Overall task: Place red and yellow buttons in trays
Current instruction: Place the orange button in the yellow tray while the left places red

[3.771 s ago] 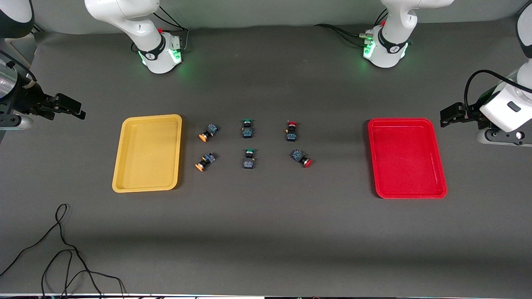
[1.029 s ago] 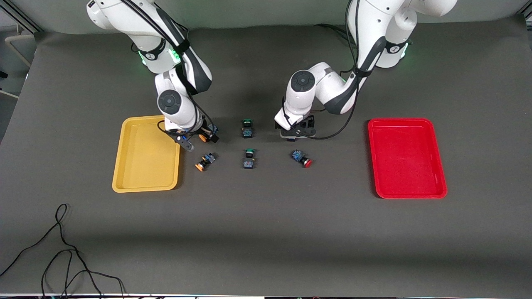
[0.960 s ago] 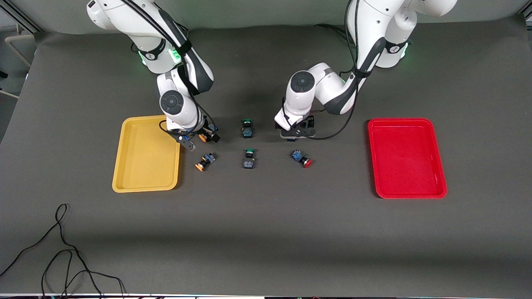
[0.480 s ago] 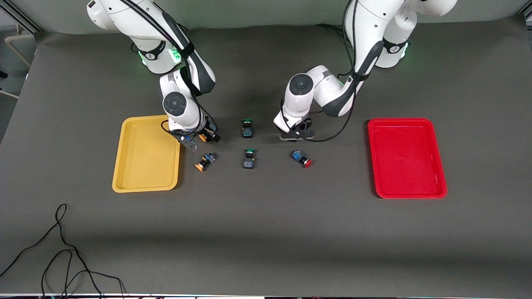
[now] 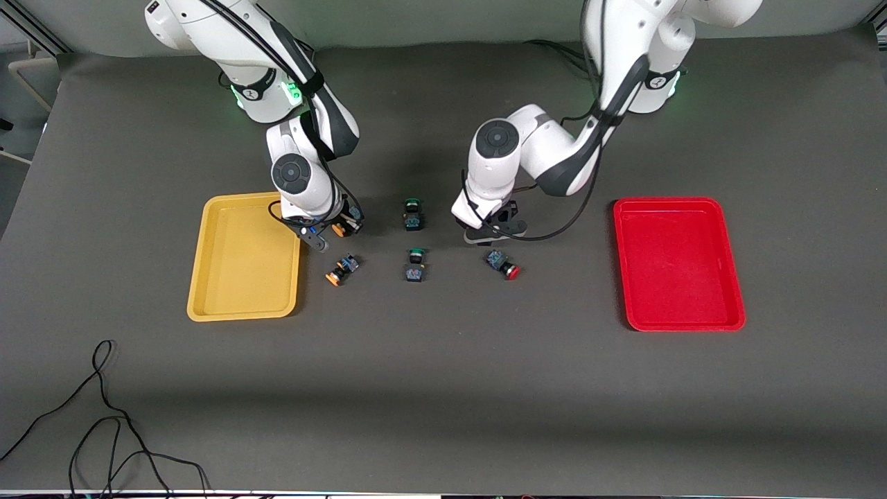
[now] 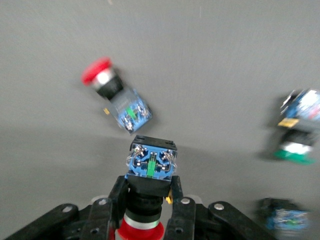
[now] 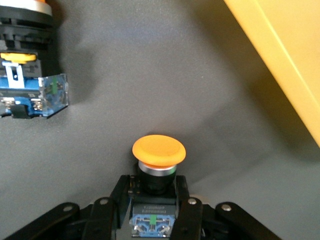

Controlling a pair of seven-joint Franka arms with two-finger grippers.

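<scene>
left hand (image 6: 148,212) clamps a red button (image 6: 149,175), right hand (image 7: 154,210) is closing on a yellow button (image 7: 158,165); lift straight off the surface (image 5: 443,388).

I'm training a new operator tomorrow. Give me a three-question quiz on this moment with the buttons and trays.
1. True or false: the red tray already holds a button.
2. What is the right gripper closing on?
A. a green-capped button
B. an orange-yellow-capped button
C. nothing
3. Fill in: the left gripper is shut on a button with a ___ cap.

Key: 1 false; 2 B; 3 red.
</scene>
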